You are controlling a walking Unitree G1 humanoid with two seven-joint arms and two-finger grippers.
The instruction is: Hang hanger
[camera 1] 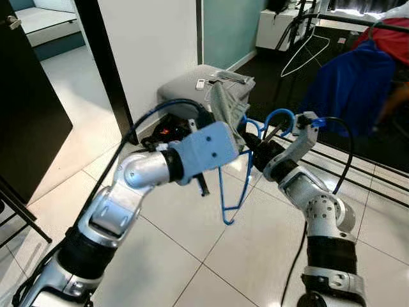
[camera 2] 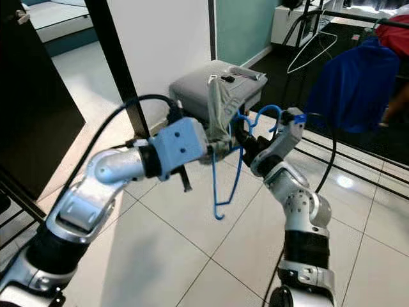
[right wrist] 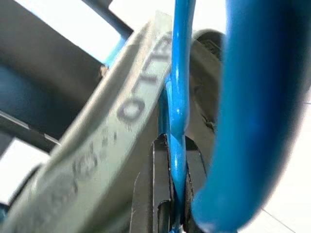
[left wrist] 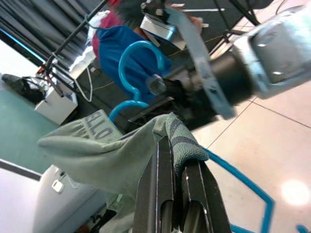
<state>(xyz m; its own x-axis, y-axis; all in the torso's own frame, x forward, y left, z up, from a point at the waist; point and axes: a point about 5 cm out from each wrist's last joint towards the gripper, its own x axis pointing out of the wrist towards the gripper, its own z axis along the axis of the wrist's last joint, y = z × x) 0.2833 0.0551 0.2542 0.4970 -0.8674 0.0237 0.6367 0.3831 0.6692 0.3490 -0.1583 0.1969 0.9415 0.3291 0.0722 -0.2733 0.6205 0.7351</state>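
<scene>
Presently I count one blue hanger (camera 1: 231, 192), one grey-green garment (camera 1: 223, 105), and two grippers at work on them, mid-frame in the head views. The hanger is thin blue wire with a rounded hook (left wrist: 141, 58); it hangs with its long axis near vertical, hook uppermost and one corner pointing down at the floor (camera 1: 192, 256). The floor is glossy pale tile with dark grout lines.

My right gripper (right wrist: 170, 194) has its fingers closed tight on the wire just below the hook. My left gripper (left wrist: 177, 194) has its two black fingers pressed together on the ribbed end of the garment, which is soft knit fabric with printed lettering and lies draped against the hanger near the hook.

Behind the arms, centre top, sits one grey boxy case (camera 1: 192, 86) with small items on its lid. At upper right I see one dark rail (camera 1: 348, 19) carrying one white wire hanger (camera 1: 307, 54), one blue garment (camera 1: 354, 83) and one red garment (camera 1: 393, 35).
</scene>
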